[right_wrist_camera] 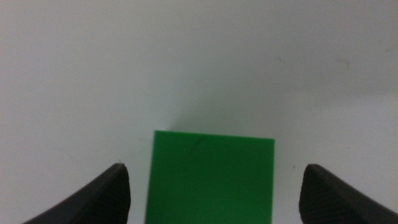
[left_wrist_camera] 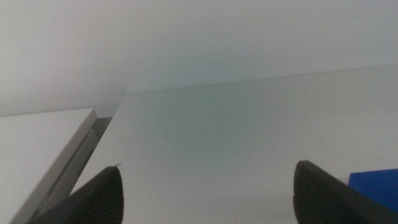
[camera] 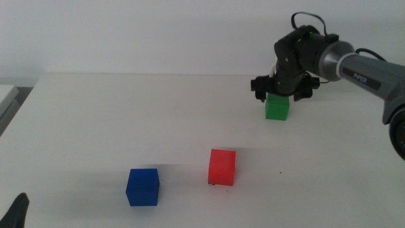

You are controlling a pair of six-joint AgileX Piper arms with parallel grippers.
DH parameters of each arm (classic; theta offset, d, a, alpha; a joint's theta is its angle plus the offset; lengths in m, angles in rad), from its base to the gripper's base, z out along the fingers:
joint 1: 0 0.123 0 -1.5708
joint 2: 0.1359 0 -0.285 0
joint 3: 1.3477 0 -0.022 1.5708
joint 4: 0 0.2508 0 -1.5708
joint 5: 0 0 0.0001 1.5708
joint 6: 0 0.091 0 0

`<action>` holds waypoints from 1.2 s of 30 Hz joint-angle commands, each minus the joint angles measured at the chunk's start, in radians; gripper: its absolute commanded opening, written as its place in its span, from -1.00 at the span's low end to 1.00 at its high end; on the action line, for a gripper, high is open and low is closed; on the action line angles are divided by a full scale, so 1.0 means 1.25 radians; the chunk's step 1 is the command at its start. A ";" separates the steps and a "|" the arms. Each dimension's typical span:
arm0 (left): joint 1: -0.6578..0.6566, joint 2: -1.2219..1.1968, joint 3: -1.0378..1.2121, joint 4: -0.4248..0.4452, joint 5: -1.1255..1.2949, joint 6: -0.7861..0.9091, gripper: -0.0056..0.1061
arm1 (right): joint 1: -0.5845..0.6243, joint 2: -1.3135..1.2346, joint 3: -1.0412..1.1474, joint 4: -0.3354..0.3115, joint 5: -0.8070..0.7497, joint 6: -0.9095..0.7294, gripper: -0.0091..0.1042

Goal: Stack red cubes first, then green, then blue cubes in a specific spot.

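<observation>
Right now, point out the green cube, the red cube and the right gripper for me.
green cube (camera: 277, 107), middle view, front face.
red cube (camera: 221, 168), middle view, front face.
right gripper (camera: 281, 92), middle view, between its open jaws, just above the green cube.

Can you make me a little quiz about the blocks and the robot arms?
1. True or false: the right gripper hangs open over the green cube.
2. Which cube lies nearest the waiting left gripper? A red cube B blue cube C green cube
3. Fill in: no cube is ____ on another yet.

Key: 1 true; 2 B; 3 stacked
</observation>
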 commanded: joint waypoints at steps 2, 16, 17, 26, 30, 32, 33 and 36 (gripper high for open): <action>-0.001 -0.003 0.000 -0.003 -0.012 0.000 0.78 | -0.008 0.018 -0.005 -0.024 -0.007 0.013 0.54; -0.001 -0.003 0.000 -0.003 -0.012 0.000 0.78 | 0.036 -0.129 0.112 -0.035 -0.024 0.058 -0.88; -0.001 -0.003 0.000 -0.003 -0.012 0.000 0.78 | 0.059 -0.181 0.170 -0.049 -0.038 0.077 -0.88; -0.001 -0.003 0.000 -0.003 -0.012 0.000 0.78 | 0.311 -0.369 0.328 -0.146 0.047 0.323 -0.82; -0.001 -0.003 0.000 -0.003 -0.012 0.000 0.78 | 0.371 -0.346 0.328 -0.173 0.074 0.430 -0.82; -0.001 -0.003 0.000 -0.003 -0.012 0.000 0.78 | 0.389 -0.339 0.328 -0.173 0.078 0.455 -0.82; -0.001 -0.003 0.000 -0.003 -0.012 0.000 0.78 | 0.400 -0.337 0.328 -0.173 0.082 0.468 -0.82; -0.001 -0.003 0.000 -0.003 -0.012 0.000 0.78 | 0.425 -0.329 0.328 -0.179 0.098 0.494 -0.82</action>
